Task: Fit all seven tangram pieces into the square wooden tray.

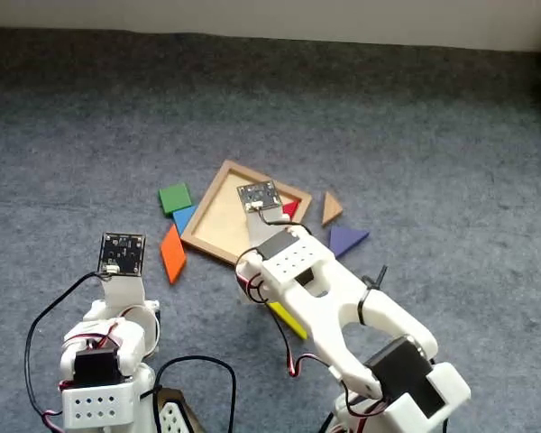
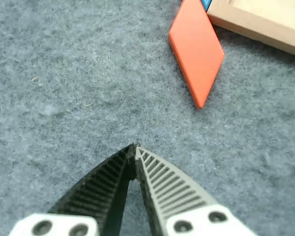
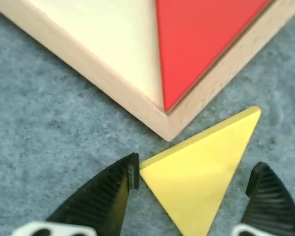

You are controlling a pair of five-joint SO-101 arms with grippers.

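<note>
The square wooden tray (image 1: 218, 209) lies mid-table with a red triangle (image 3: 201, 39) set in one corner. My right gripper (image 3: 196, 174) is open, low over a yellow triangle (image 3: 201, 182) that rests on the carpet just outside that tray corner (image 3: 167, 129). One fingertip (image 3: 132, 171) is at the triangle's point; the other stands apart from its edge. My left gripper (image 2: 134, 148) is shut and empty above bare carpet, short of the orange parallelogram (image 2: 196, 49). The green square (image 1: 174, 198), blue piece (image 1: 182, 218), tan triangle (image 1: 331, 207) and purple triangle (image 1: 347, 239) lie around the tray.
Grey carpet covers the table. The right arm (image 1: 316, 289) stretches over the tray's near corner and hides most of the yellow piece (image 1: 288, 320) in the high view. Cables loop near both arm bases. Open carpet lies at the far side and both flanks.
</note>
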